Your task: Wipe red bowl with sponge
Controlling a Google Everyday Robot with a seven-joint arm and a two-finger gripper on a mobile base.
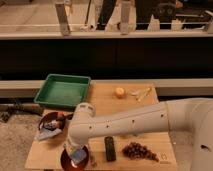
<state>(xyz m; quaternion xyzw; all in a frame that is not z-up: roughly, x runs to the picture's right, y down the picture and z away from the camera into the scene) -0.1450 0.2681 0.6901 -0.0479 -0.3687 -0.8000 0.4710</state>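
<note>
We find the gripper (77, 154) low over the red bowl (66, 161), at the front left of the table (45, 152). Our arm (132, 122) spans the middle and blocks passage from front to back. A dark block (109, 148) and grapes (140, 151) crowd the front edge to the right. A filled dish (50, 125) stands close behind. Open wood remains between the green tray (62, 91) and the orange (119, 92).
</note>
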